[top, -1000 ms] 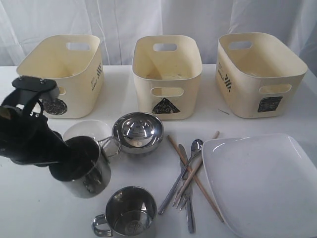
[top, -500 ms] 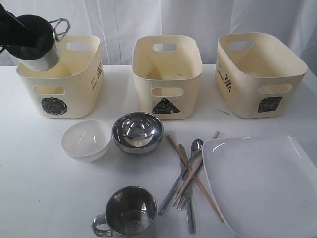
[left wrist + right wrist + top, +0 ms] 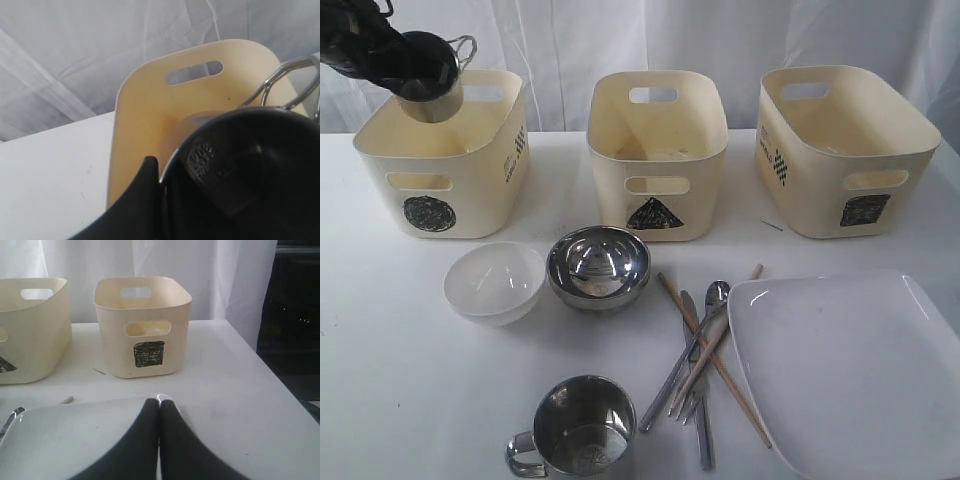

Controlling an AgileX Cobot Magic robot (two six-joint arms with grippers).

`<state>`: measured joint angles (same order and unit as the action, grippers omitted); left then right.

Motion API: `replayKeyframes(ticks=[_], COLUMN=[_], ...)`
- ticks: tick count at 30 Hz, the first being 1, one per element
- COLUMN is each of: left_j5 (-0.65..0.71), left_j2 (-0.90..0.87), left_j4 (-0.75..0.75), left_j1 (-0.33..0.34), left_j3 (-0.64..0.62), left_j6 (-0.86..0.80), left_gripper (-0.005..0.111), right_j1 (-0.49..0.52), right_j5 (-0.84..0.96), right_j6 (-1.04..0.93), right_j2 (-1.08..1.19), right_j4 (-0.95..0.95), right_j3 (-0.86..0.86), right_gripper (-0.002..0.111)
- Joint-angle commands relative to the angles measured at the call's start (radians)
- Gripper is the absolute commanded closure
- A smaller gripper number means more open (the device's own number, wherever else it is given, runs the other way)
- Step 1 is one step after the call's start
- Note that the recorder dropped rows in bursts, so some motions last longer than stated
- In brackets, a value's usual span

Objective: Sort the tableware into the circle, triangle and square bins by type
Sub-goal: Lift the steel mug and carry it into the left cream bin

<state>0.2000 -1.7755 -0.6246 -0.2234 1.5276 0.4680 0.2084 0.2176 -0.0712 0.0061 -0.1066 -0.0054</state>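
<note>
While the black left claw (image 3: pixel 420 70) clamps it, the steel mug (image 3: pixel 442 103) gleams.

Black scribbles mark the circle bin (image 3: pixel 472 190), triangle bin (image 3: pixel 616 205) and square bin (image 3: pixel 810 195).

A steel handled mug (image 3: pixel 440 92) hangs tilted in the left claw (image 3: pixel 420 68), pinched at its rim, directly over the open circle bin (image 3: pixel 450 170). The matching cream triangle bin (image 3: pixel 658 170) and square bin (image 3: pixel 840 170) stand to the claw's right. Well below and apart from the claw lie a small white bowl (image 3: pixel 494 282) just beside a shiny steel bowl (image 3: pixel 598 266), an upright second mug (image 3: pixel 582 428), and a crossed spoon (image 3: pixel 716 293), fork (image 3: pixel 692 405), knife (image 3: pixel 704 440) and wooden chopsticks (image 3: pixel 720 370) by the large white plate (image 3: pixel 850 370).
</note>
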Motion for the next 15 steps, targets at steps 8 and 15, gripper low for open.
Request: replayKeyframes(ticks=[8, 15], left_j5=[-0.021, -0.02], left_j2=[-0.212, -0.276], left_j4=[0.018, 0.018], left_j1=[0.003, 0.003], left_j3=[0.132, 0.137], left_j6=[0.08, 0.14], left_gripper=[0.107, 0.107], right_j1=[0.002, 0.002], right_j5=[-0.001, -0.001], right_j6=[-0.004, -0.004], right_j2=[-0.006, -0.006], right_j4=[-0.002, -0.002], right_j3=[0.005, 0.005], right_gripper=[0.108, 0.108])
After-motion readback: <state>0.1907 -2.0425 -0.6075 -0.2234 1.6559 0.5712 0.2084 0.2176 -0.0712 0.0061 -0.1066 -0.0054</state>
